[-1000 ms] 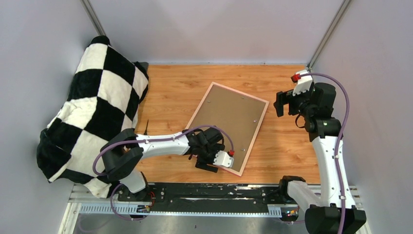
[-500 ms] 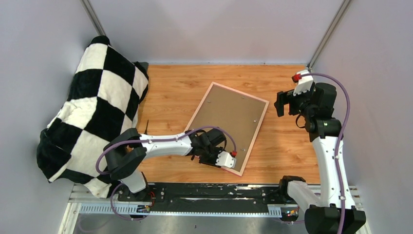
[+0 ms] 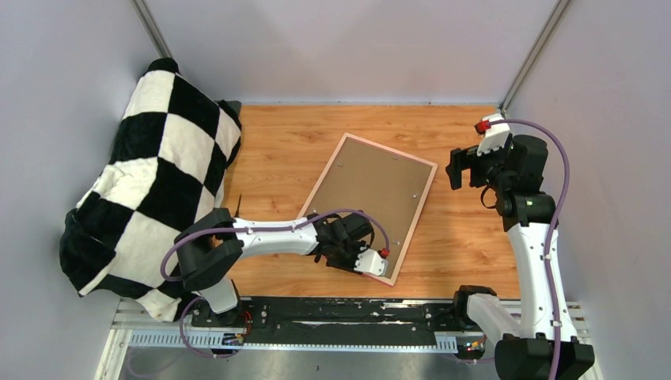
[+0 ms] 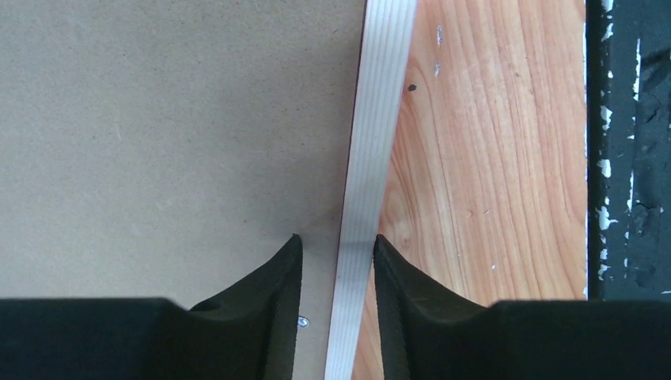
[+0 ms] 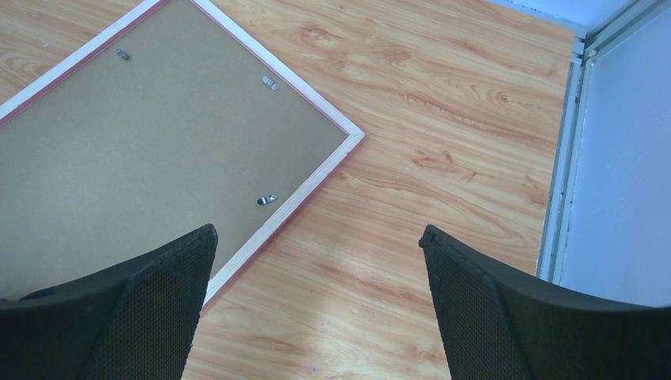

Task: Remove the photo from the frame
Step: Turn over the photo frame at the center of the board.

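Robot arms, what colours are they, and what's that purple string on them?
Both the left arm and right arm have white shells with black joints. The purple string is a cable looping along each. Small red caps sit near the wrists, and the fingers are black with tiny mesh dots.

The frame (image 4: 372,158) lies on the table (image 3: 293,142), blanket (image 3: 150,174) to its left.

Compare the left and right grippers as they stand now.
The left gripper sits low, its jaws narrowly parted astride the rim of the frame. The right gripper hangs high, off to the frame's side, with its jaws spread wide around nothing. Both are open and have black fingers.
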Robot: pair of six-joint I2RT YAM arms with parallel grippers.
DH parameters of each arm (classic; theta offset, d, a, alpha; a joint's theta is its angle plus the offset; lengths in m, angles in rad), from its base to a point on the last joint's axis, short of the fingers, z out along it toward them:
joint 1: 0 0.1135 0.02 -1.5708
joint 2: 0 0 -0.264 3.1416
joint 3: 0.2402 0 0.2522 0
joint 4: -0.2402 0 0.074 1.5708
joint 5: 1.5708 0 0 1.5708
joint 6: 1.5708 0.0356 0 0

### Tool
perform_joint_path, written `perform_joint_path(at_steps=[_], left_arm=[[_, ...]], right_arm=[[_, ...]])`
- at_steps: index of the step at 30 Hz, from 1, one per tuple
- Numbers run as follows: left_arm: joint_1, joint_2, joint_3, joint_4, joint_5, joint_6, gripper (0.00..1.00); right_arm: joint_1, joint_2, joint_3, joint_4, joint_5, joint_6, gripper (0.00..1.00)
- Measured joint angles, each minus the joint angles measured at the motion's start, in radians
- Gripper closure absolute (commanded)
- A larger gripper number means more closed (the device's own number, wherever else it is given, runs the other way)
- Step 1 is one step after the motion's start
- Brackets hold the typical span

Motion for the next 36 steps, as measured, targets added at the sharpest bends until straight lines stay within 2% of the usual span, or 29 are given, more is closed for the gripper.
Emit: perform_joint_path(at_steps=[3,5,13,18,24,28,36], left_arm=[[-0.021,0.007,0.008,-0.009,-0.027,-0.008,0.81],[-0.039,0.007,0.009,-0.015,-0.043,-0.010,0.99],[-0.050,0.009,0.019,-0.032,-0.050,-0.014,1.00],[-0.033,0.018,0.043,-0.061,-0.032,-0.017,1.00],[0.080,0.073,0.151,-0.153,0.116,-0.054,1.00],[0.146,0.083,0.219,-0.160,0.173,-0.075,1.00],[0.175,0.093,0.285,-0.182,0.213,-0.128,1.00]], right_arm=[[0.000,0.000,0.000,0.000,0.000,0.003,0.00],[0.000,0.000,0.000,0.000,0.000,0.003,0.00],[0.000,0.000,0.006,-0.002,0.005,-0.014,0.00],[-0.004,-0.011,0.015,-0.043,-0.070,-0.153,0.00],[-0.005,-0.097,-0.043,-0.150,-0.154,-0.478,0.00],[-0.005,-0.148,-0.163,-0.206,-0.174,-0.699,0.00],[-0.005,-0.215,-0.371,-0.327,-0.307,-1.066,0.01]])
